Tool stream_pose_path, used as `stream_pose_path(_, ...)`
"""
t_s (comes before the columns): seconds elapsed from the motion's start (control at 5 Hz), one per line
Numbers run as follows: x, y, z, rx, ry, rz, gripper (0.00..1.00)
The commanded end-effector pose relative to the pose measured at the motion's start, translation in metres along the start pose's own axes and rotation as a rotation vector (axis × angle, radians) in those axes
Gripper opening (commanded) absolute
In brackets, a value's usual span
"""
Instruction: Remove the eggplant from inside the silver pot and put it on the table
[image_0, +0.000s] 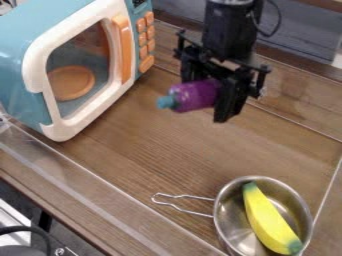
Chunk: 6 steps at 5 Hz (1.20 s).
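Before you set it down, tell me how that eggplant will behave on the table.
The eggplant looks glossy and rounded, so it may roll or slide on the shiny table. It seems stiff and light: the gripper carries it without visible sagging.

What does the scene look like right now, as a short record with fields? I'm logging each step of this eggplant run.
gripper: shut on the eggplant, pointing down
eggplant: purple, held in the air above the table, out of the pot
silver pot: at the near right, wire handle pointing left
in the pot: yellow banana toy
table: brown wood grain, nothing under the eggplant
toy microwave: far left, door shut
task state: eggplant not yet set down
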<state>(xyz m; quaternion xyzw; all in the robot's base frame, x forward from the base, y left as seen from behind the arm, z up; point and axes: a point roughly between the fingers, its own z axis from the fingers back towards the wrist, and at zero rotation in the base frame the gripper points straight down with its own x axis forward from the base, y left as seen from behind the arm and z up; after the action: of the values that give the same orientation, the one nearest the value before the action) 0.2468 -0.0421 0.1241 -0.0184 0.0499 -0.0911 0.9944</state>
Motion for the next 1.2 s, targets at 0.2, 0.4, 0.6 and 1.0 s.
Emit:
stream_pose_path(0.2, 0.009, -0.014, -0.010, -0.002, -0.050, 0.065, 0.00)
stream_pose_path(0.4, 0.011, -0.020, -0.021, -0.001, -0.054, 0.067, 0.00)
stream_pose_path(0.6, 0.015, -0.026, -0.033, -0.002, -0.060, 0.069, 0.00)
stream_pose_path(1.0, 0.016, -0.014, -0.034, -0.006, -0.076, 0.135, 0.00)
